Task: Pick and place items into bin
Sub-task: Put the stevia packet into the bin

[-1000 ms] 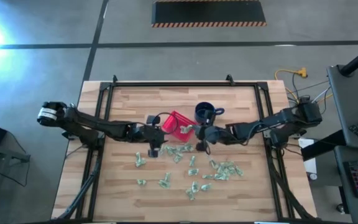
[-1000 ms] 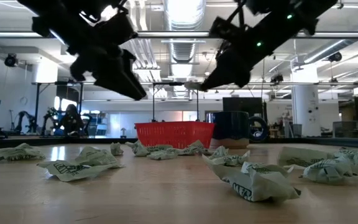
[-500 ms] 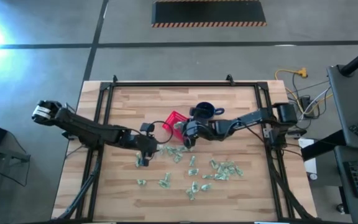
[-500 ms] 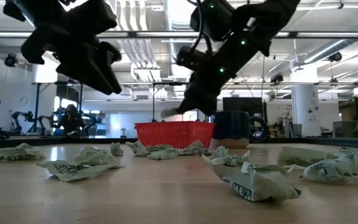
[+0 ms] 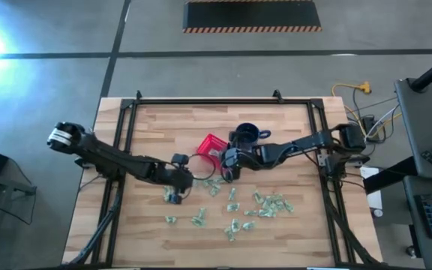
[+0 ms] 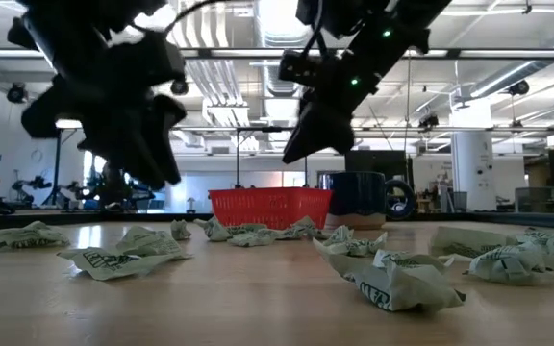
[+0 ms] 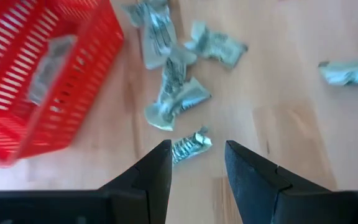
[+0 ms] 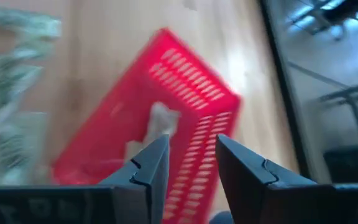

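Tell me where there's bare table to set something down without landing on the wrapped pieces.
The far strip of the table behind the red basket and blue mug is bare, as are its left and right margins. The middle is crowded: wrapped pieces scatter from the basket toward the near edge, with the left gripper and right gripper over them.

Table (image 5: 291, 124): pale wood planks, matt, visible grain.
Bin (image 7: 23, 87): red slatted plastic, slightly glossy.
Items (image 7: 178, 102): crinkled wrapper film, faint sheen.
Mug (image 6: 359, 196): dark blue, glossy.
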Robot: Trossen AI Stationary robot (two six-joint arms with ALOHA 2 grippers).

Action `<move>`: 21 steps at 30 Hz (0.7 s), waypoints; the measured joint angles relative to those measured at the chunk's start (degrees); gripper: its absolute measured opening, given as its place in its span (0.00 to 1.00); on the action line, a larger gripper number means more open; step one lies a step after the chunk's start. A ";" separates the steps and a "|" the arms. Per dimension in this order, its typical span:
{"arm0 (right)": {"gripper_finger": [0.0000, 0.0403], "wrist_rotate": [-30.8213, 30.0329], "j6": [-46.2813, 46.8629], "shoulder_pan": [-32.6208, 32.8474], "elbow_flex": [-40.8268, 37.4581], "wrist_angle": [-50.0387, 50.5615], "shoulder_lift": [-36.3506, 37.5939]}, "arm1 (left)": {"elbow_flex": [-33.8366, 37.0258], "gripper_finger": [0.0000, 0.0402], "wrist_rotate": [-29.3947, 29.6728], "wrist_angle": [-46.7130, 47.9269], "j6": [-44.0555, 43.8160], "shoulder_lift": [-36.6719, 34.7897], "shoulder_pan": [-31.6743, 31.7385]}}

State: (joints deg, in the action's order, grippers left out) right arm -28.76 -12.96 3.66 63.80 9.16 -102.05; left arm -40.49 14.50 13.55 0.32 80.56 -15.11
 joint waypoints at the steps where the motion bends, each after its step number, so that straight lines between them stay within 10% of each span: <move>1: 0.30 1.06 0.34 0.42 -0.58 -0.26 0.69 | -0.02 0.33 0.00 -0.53 0.08 1.16 0.00; 21: 0.26 5.28 12.12 9.99 -12.07 -0.07 14.78 | -0.19 0.26 2.49 -7.77 3.43 11.44 0.90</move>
State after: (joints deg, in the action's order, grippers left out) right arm -23.48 -0.84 13.66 51.73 9.09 -87.27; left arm -40.68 16.99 5.77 3.75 92.00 -14.21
